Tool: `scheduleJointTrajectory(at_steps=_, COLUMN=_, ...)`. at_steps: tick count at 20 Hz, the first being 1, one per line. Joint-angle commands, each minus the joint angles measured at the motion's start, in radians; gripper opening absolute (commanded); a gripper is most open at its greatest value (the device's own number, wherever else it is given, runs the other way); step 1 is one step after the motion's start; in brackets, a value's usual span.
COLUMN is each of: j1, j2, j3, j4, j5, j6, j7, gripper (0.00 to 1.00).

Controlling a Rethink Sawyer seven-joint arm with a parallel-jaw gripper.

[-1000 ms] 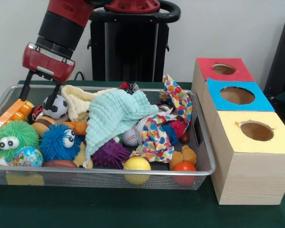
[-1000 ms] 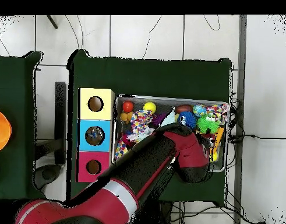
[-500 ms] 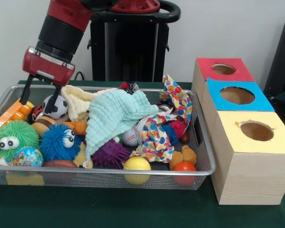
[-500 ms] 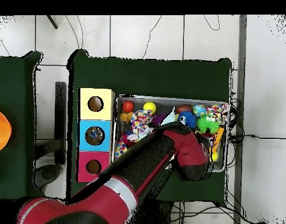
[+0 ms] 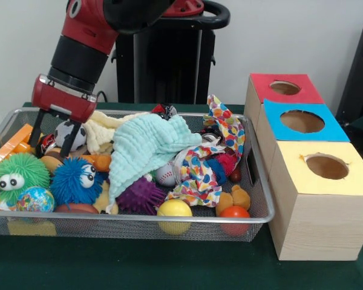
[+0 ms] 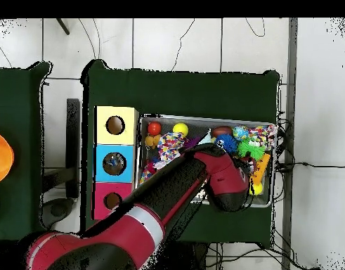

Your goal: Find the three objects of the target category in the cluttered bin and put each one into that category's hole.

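Note:
The wire bin (image 5: 169, 219) holds a heap of toys. My gripper (image 5: 52, 147) hangs open at the bin's back left corner. Its fingers (image 5: 72, 140) straddle a red-and-black toy by a black-and-white soccer ball (image 5: 65, 130) and reach down to a brown toy burger. Nothing is held. Other balls show: a baseball (image 5: 166, 174), a yellow ball (image 5: 174, 210), a red ball (image 5: 235, 214) and a globe ball (image 5: 35, 199). At the right stand three boxes with a red hole (image 5: 284, 88), a blue hole (image 5: 302, 121) and a yellow hole (image 5: 327, 167). From overhead, my arm (image 6: 216, 174) covers the gripper.
A mint cloth (image 5: 148, 144) and a spotted cloth (image 5: 222, 128) drape over the middle of the heap. A green fuzzy toy (image 5: 18, 172), a blue fuzzy toy (image 5: 75, 179) and a purple spiky ball (image 5: 140, 195) lie near the front. An orange block (image 5: 12, 144) leans on the left wall.
The gripper has come down into the bin's back left corner, still open, so its fingers now sit around the red-and-black toy.

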Motion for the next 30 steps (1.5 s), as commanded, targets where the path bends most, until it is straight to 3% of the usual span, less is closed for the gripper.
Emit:
scheduleJointTrajectory(at_steps=1, j1=-0.041, j2=-0.019, j3=0.191, j4=-0.05, j5=0.041, j6=-0.016, j7=-0.21, gripper=1.0)
scheduleJointTrajectory(at_steps=3, j1=-0.023, j2=-0.025, j3=0.167, j4=-0.027, j5=0.021, j6=-0.036, j7=-0.194, gripper=1.0)
scheduleJointTrajectory(at_steps=5, j1=0.023, j2=0.022, j3=0.096, j4=-0.017, j5=-0.023, j6=-0.052, j7=-0.093, gripper=1.0)
scheduleJointTrajectory(at_steps=9, j1=0.038, j2=0.04, j3=0.046, j4=0.03, j5=-0.053, j6=-0.068, j7=-0.062, gripper=1.0)
scheduleJointTrajectory(at_steps=18, j1=-0.029, j2=0.002, j3=0.091, j4=0.059, j5=-0.054, j6=-0.059, j7=-0.145, gripper=1.0)
scheduleJointTrajectory(at_steps=30, j1=-0.058, j2=0.046, j3=0.082, j4=0.039, j5=-0.094, j6=-0.087, j7=-0.096, gripper=1.0)
